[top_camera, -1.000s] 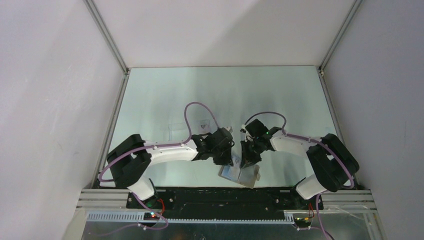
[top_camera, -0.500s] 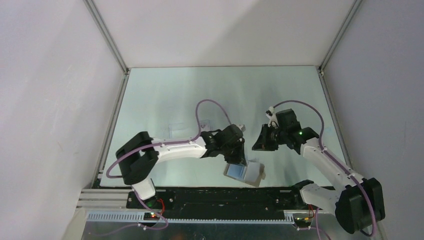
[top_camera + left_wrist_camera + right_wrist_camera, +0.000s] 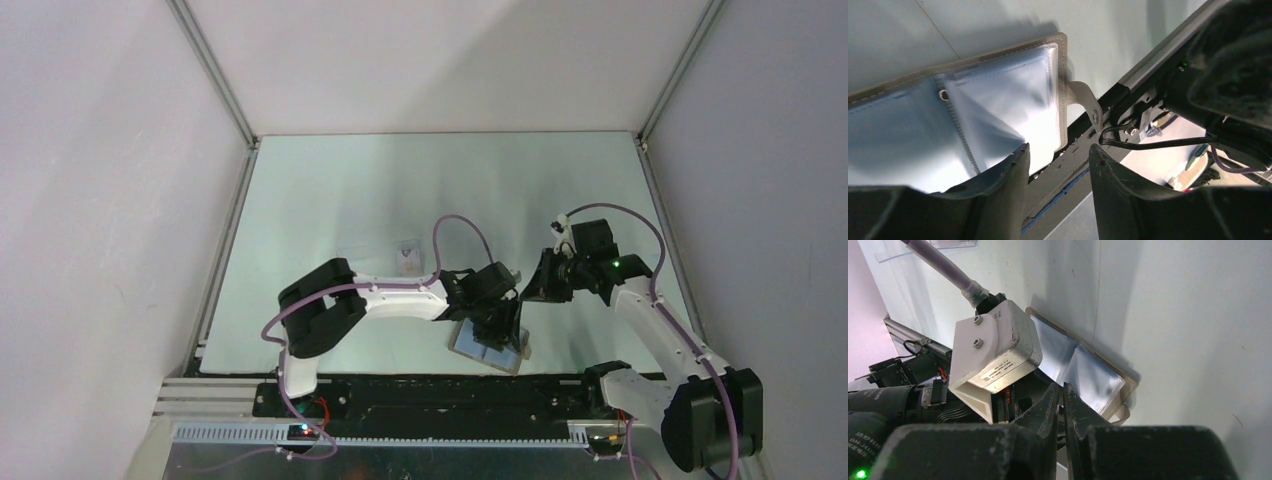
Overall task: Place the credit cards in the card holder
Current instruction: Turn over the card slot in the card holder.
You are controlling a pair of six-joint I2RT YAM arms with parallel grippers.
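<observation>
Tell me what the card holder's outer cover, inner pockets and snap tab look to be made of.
Outer cover: grey-brown, matte, stitched along the edge; looks like leather or an imitation. Inner pockets: thin, glossy, translucent pale blue film with creases, probably soft plastic. Snap tab: same matte material as the cover, with a small shiny stud, likely metal.

Left claw [image 3: 499, 322] over card holder [image 3: 468, 345]

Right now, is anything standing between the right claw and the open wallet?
Partly. The left gripper hangs over the card holder, and in the right wrist view its white wrist block covers part of the open lining. The right gripper has a clear line only to the rest of it.
</observation>
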